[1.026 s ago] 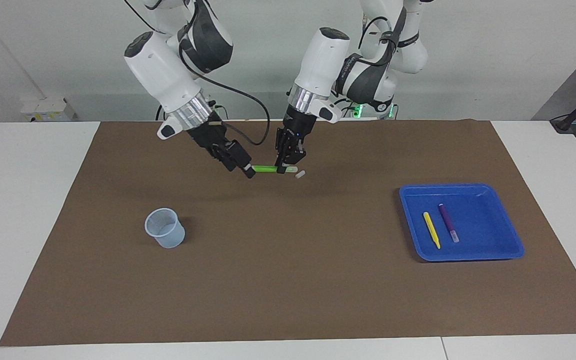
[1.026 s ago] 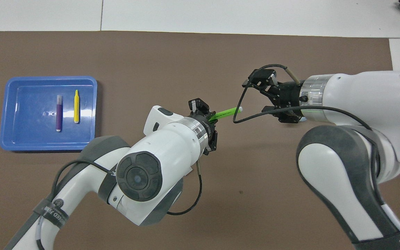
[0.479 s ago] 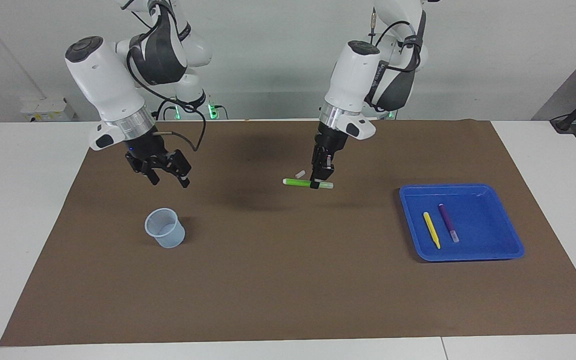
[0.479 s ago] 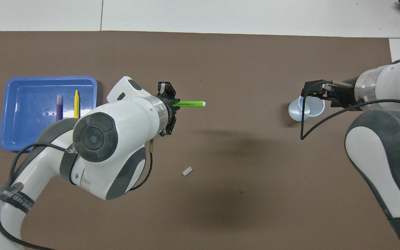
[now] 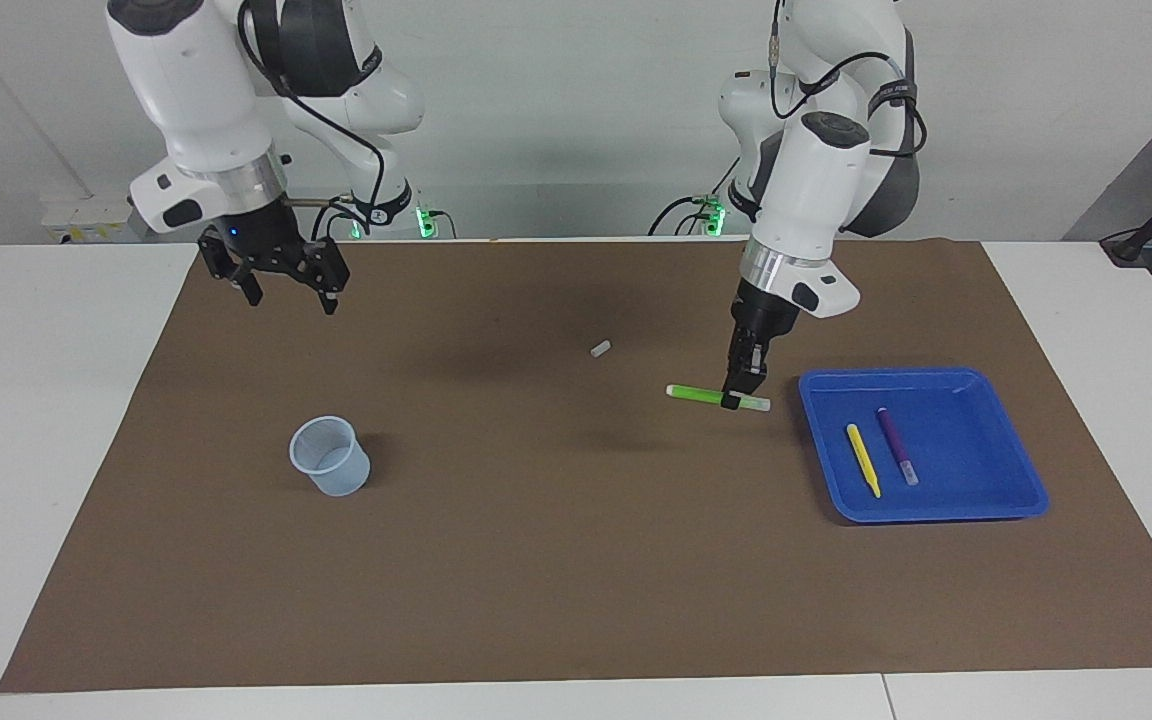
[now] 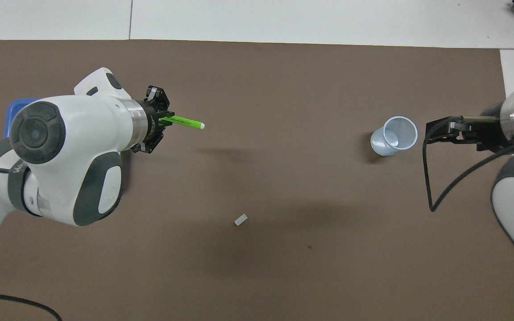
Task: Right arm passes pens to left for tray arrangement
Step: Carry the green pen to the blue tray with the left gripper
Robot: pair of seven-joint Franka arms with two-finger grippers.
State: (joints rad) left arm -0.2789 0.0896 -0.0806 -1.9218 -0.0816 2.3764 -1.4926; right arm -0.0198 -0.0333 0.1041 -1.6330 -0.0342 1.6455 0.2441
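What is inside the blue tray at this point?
The blue tray holds a yellow pen and a purple pen, lying side by side. From overhead the left arm covers nearly all of it.

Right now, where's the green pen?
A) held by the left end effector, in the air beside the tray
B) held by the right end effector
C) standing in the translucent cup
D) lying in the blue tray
A: the left end effector is shut on the green pen, which hangs level just short of the blue tray; the tray holds only the yellow pen and purple pen.
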